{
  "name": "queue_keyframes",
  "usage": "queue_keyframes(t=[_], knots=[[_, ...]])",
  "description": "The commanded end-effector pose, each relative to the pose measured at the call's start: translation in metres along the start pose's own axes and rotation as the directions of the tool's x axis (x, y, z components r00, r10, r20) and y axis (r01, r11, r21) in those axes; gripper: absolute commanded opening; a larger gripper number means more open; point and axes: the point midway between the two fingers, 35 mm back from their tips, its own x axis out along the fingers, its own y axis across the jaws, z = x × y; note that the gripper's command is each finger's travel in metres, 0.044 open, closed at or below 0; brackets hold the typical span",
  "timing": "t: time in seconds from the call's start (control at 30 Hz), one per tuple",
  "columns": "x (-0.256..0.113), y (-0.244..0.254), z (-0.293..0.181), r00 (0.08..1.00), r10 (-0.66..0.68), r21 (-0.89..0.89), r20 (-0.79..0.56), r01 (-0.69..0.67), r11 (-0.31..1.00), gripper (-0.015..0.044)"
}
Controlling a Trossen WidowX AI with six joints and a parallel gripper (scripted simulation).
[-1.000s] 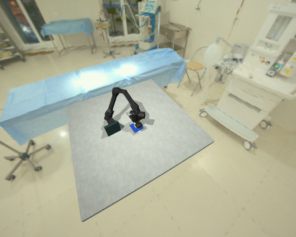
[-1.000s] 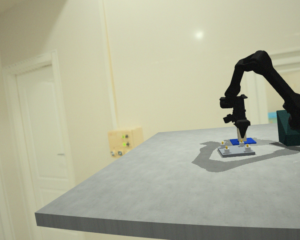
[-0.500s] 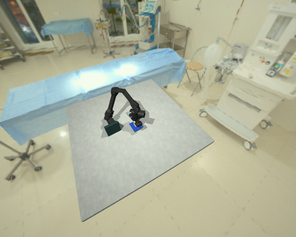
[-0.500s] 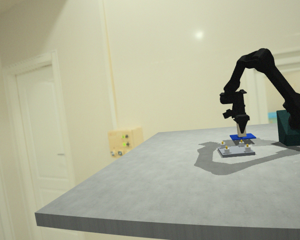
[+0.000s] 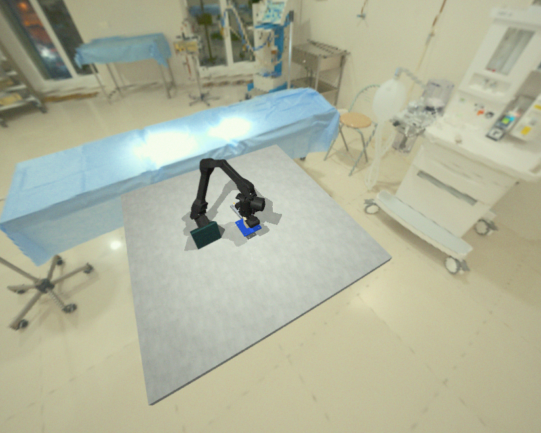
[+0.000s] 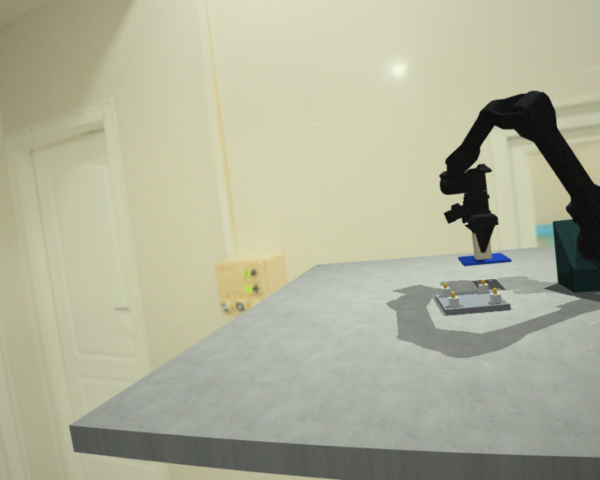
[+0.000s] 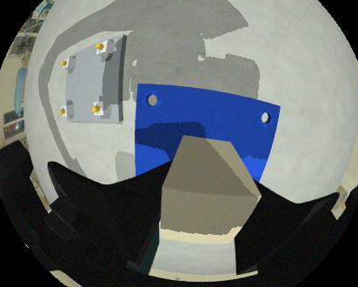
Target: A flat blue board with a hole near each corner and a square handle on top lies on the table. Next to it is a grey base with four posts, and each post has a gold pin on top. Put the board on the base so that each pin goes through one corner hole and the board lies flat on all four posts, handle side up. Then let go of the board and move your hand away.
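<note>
Black two-finger gripper (image 5: 252,221) (image 6: 483,245) (image 7: 203,170), part-closed, clamped on the beige square handle (image 6: 481,251) (image 7: 209,172). Flat blue board (image 5: 244,227) (image 6: 492,259) (image 7: 179,107) held clear of the table, right of centre in the exterior view. Grey four-post base (image 5: 235,208) (image 6: 476,303) (image 7: 85,85) uncovered, upper left in the wrist view. Grasp and lift done; aligning, seating, release, withdrawal left.

Blue board (image 5: 244,228) (image 6: 499,259) (image 7: 214,107) aloft, grey four-post base (image 6: 478,302) (image 7: 85,87) beside.

bright room | glare on blue drape | grey shadows on table | backdrop soft | wrist view fisheye-curved
</note>
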Motion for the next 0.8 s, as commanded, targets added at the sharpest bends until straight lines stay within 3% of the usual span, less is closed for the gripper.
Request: queue_keyframes(t=[0.0, 0.77], knots=[[-0.013, 0.000, 0.001, 1.000, -0.010, -0.010, 0.005, 0.010, 1.000, 0.0000], [-0.023, 0.030, 0.020, 1.000, -0.026, -0.025, 0.001, 0.026, 0.999, 0.0000]])
